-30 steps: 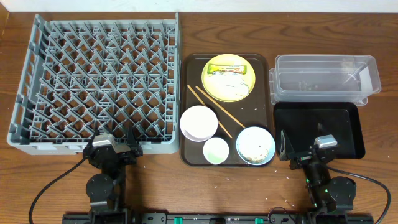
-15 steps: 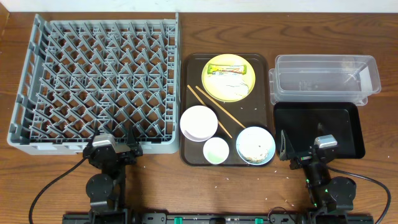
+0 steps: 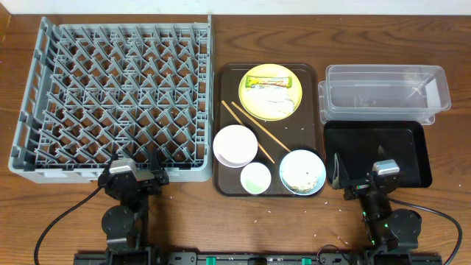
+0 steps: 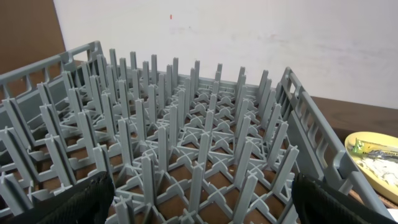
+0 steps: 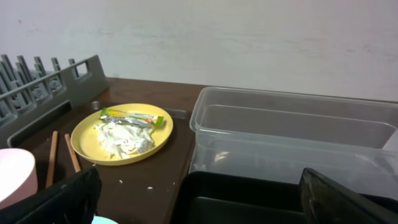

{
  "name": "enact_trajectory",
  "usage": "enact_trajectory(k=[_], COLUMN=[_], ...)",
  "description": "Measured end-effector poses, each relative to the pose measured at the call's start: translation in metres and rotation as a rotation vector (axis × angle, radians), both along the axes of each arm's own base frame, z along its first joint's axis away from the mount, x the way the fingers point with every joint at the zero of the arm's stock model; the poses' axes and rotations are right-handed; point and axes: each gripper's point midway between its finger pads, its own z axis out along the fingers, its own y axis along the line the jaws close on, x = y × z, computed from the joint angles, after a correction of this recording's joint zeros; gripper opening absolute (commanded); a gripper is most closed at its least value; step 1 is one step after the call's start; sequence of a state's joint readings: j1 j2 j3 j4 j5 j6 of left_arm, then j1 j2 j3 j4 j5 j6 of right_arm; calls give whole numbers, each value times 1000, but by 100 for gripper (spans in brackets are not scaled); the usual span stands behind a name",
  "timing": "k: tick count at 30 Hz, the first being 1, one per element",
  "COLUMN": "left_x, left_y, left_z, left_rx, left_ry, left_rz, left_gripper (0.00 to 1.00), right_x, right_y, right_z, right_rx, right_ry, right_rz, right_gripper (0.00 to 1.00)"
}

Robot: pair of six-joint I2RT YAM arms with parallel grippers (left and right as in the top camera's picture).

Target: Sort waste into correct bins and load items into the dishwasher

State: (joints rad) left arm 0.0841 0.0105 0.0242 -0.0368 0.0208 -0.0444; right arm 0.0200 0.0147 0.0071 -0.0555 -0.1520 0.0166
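Note:
The grey dishwasher rack [image 3: 114, 96] fills the left. On the brown tray [image 3: 314, 126] sit a yellow plate [image 3: 271, 90] with a crumpled napkin [image 3: 268, 98] and a snack wrapper [image 3: 271, 82], chopsticks [image 3: 250, 129], a white bowl [image 3: 235, 144], a small cup [image 3: 256, 177] and a light blue bowl [image 3: 302, 172] holding rice. The clear tub [image 3: 383, 92] and black tray [image 3: 379, 151] lie at the right. My left gripper [image 3: 136, 171] is open at the rack's near edge [image 4: 186, 137]. My right gripper [image 3: 358, 177] is open and empty at the black tray's near left corner [image 5: 249, 199].
Loose rice grains are scattered on the brown table [image 3: 257, 217] in front of the serving tray. Both arm bases stand at the near table edge. A pale wall rises behind the rack and the tub [image 5: 292, 134].

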Motion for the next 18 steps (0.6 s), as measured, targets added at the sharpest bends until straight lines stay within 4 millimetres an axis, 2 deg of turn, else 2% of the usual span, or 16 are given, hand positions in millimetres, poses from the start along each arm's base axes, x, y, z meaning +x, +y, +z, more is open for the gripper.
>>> enact_trajectory(k=[4, 18], left_x=[0, 0], left_y=[0, 0], left_z=[0, 0], left_rx=[0, 0], left_ry=[0, 0], left_rz=[0, 0], left_gripper=[92, 92], right_x=[0, -4], right_y=[-1, -1], right_z=[3, 63], right_rx=[0, -45], right_ry=[-12, -261], right_rz=[-4, -8], right_gripper=[99, 99])
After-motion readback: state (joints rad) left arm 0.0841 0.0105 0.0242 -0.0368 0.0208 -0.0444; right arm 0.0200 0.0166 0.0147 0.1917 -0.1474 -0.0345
